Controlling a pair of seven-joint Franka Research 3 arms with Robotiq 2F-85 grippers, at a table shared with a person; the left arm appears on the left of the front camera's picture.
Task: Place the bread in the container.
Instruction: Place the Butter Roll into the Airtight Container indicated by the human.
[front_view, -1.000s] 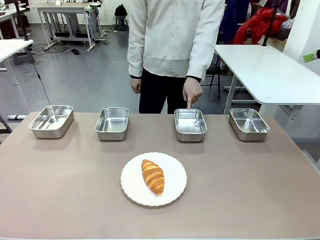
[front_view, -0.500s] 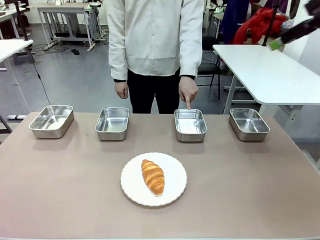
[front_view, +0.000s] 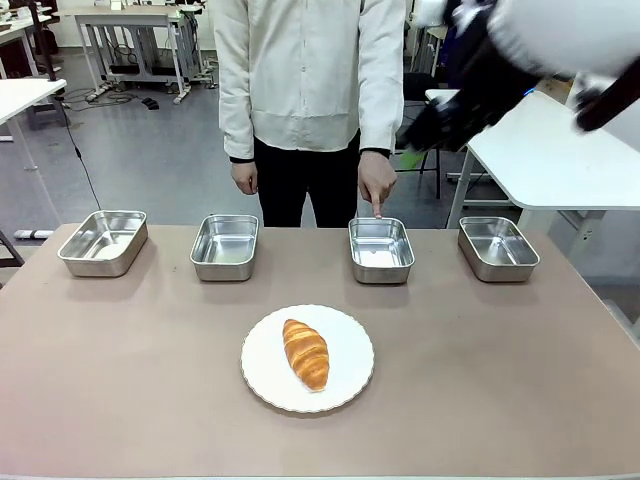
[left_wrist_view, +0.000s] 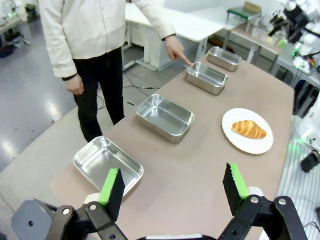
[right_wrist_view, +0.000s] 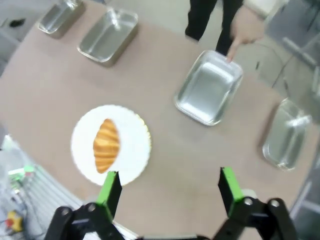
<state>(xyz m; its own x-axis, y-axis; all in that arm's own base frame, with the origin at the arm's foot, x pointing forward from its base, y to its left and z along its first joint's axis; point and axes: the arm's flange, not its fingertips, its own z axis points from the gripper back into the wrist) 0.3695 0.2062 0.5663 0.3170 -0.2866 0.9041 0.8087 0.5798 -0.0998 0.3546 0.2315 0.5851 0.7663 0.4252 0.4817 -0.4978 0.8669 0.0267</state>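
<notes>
The bread (front_view: 306, 353) lies on a white plate (front_view: 262, 385) mid-bench (front_view: 500, 380), not in any pan. The person's finger (front_view: 377, 208) points down at the far rim of the third pan (front_view: 381, 250) from the left. The left hand (left_wrist_view: 173, 172) and right hand (right_wrist_view: 169, 175) are both released, jaws wide and empty, above the bench.

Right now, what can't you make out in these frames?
- Front view: the right arm is motion-blurred at top right, so its jaws are unreadable there.
- Right wrist view: blurred. Whether the person's finger touches the container rim is unclear.
- Left wrist view: a left gripper finger covers the leftmost pan at its near edge.
- Right wrist view: the top edge crops that pan too.
</notes>
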